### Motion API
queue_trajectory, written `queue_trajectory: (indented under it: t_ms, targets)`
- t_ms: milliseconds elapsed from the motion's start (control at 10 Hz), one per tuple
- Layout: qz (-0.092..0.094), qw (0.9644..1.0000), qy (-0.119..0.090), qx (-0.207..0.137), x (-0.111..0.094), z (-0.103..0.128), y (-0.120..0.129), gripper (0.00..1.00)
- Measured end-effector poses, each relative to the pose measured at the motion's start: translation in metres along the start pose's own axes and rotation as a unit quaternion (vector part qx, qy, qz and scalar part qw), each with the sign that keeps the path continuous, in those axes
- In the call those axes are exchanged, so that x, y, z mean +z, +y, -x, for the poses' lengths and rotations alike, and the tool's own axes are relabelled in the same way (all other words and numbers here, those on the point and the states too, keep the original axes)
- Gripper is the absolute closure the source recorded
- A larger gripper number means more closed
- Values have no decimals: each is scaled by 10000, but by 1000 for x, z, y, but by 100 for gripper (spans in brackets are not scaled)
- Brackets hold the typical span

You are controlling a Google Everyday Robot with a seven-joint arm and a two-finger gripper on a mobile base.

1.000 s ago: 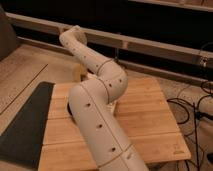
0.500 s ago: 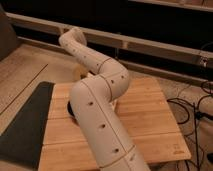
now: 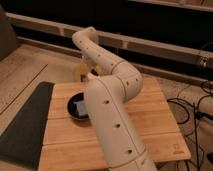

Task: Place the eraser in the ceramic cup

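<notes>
A small dark mark is sitting near the table's (image 3: pixel 155 127) right front corner – too small to read (no other writing is showing). The gripper (image 3: pixel 88 74) is hanging behind the arm (image 3: pixel 107 107) at the table's far edge, mostly hidden, its fingers pressed together; whether they are pinching anything cannot be told. The cup (image 3: pixel 80 70) is peeking out just beside it – pale yellow. The eraser is showing, pale grey-blue, in the bowl. A black bowl (image 3: pixel 77 106) is resting on the table, left of the arm

The light is dim and warm. The arm (image 3: pixel 107 107) looks bright, the back wall (image 3: pixel 150 20) is dark. Everything looks soft and a bit blurry.
</notes>
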Motion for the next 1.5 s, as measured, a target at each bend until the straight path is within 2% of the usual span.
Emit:
queue_trajectory:
  t_ms: [100,200,400,500,700,900,1000,1200,1500]
  targets:
    - [-141,9993,-69,-333,-1,2,-3,100]
    - [-312,9965,-127,-771,-3,4,-8,100]
    - [-505,9911,-171,-1222,-5,4,-9,100]
    - [-544,9897,-176,-1310,-6,4,-9,100]
    - [-543,9900,-161,-1289,-5,3,-10,100]
    - [-490,9938,90,-997,1,-16,-1,100]
    - [-492,9940,256,-945,5,-28,2,100]
    - [-530,9914,382,-1135,16,-35,-7,100]
    - [-561,9873,345,-1449,36,-32,-23,100]
